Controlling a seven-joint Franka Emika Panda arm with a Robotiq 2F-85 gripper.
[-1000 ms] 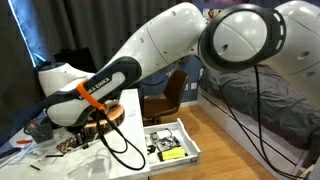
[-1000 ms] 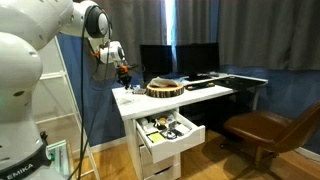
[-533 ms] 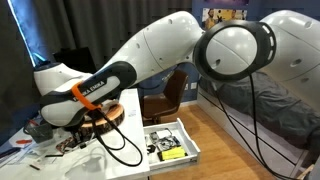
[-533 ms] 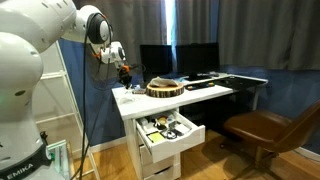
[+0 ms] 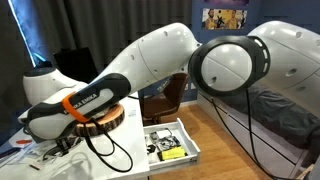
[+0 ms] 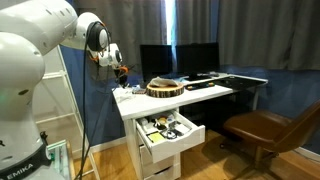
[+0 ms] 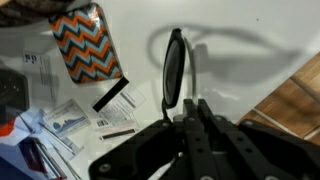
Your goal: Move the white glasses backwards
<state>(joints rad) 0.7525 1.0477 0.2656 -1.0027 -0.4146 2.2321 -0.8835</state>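
White desk top point(image 7: 250, 70) fills the wrist view, and right in the middle of it the claw point(image 7: 188, 108) has its dark fingers point(image 7: 200, 115) drawn together on the white glasses point(image 7: 173, 65). They stand up from the fingertips almost edge-on, one dark oval lens with a thin pale rim, and they throw a soft shadow on the desk beyond the claw. Off to the claw's side and further out lies a card with a zigzag pattern point(image 7: 88, 40) in orange, teal and black, flat on the desk and well apart from the glasses. Nearer in on that same side sits a scatter of small papers and packets point(image 7: 65, 120). On the opposite side the desk ends and wooden floor point(image 7: 290, 100) shows. In an exterior view the arm point(image 6: 45, 35) reaches in from the foreground, wrist bent so the claw point(image 6: 121, 76) hangs pointing down over the end of the desk. The round wooden slab point(image 6: 165, 88) sits further along the desk from it, and an open drawer point(image 6: 168, 130) lies below. The glasses are too small to pick out there. In an exterior view the arm point(image 5: 150, 55) sweeps down from big white joints to an orange-banded forearm low over the desk, the claw's dark fingers showing just below it.
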